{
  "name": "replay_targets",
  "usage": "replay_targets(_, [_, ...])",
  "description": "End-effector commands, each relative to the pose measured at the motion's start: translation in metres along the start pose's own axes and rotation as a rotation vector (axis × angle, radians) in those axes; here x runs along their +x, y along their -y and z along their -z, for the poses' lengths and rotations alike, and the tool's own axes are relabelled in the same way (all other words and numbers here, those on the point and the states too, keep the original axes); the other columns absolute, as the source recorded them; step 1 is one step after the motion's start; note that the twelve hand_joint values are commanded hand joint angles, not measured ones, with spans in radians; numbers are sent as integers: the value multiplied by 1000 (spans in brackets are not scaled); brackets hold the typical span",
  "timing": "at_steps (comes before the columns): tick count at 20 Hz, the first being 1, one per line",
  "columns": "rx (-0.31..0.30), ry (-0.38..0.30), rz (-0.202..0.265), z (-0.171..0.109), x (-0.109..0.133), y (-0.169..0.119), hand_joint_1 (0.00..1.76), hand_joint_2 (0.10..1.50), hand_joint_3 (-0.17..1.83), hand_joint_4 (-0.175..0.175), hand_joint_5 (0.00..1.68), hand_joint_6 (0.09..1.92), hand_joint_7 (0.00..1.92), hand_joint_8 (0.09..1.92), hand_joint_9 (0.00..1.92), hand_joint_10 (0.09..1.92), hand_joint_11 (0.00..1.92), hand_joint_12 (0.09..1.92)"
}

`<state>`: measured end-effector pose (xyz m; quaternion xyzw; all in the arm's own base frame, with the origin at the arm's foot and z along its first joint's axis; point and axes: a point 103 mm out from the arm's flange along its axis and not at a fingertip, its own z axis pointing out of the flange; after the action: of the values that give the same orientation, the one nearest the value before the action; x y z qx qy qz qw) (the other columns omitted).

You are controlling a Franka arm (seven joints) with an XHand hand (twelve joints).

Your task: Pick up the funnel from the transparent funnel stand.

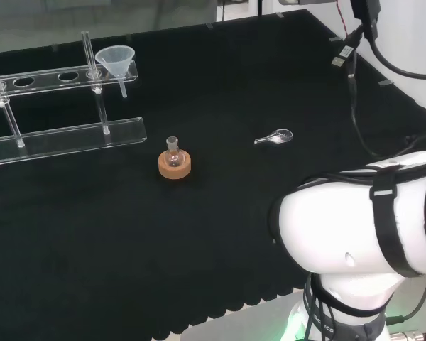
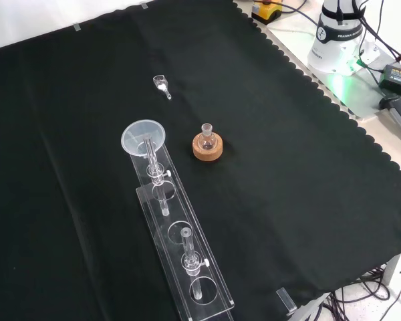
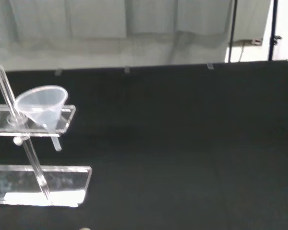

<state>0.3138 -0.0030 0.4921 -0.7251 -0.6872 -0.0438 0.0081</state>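
Black cloth covers the tabletop [image 1: 220, 234], scalloped hem along its near edge in the head view; wide bare cloth lies open between the stand and the arm link [image 1: 362, 220] at right. Far left in the head view: transparent funnel stand [image 1: 64, 135], two clear tiers on thin rods. The funnel [image 1: 116, 61] sits upright in the hole at the stand's right end, stem hanging through the upper tier; it looks empty. In the front view the funnel [image 2: 144, 137] sits at the stand's far end. Right of the stand, apart from it, a small flask [image 1: 173, 148] stands in a cork ring [image 1: 175, 165]; contents unclear. Further right, a small clear scoop [image 1: 275, 136] lies alone. Hand state: cannot tell.
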Motion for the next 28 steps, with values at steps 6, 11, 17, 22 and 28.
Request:
replay_targets(6, [-153,-56,133,-49,55,-73,0,782,230,87,0,87,0,87,0,87,0,640])
replay_targets(11, [-76,-76,117,-79,99,-113,0,801,183,90,0,87,0,87,0,87,0,315])
replay_targets(17, [-49,-81,81,-108,160,-147,0,800,145,94,0,87,0,87,0,87,0,87])
replay_targets(22, [8,-70,75,-127,175,-176,0,800,143,94,0,87,0,87,0,87,0,87])
replay_targets(28, [62,-52,114,-149,195,-201,4,803,142,94,0,87,0,87,0,87,0,87])
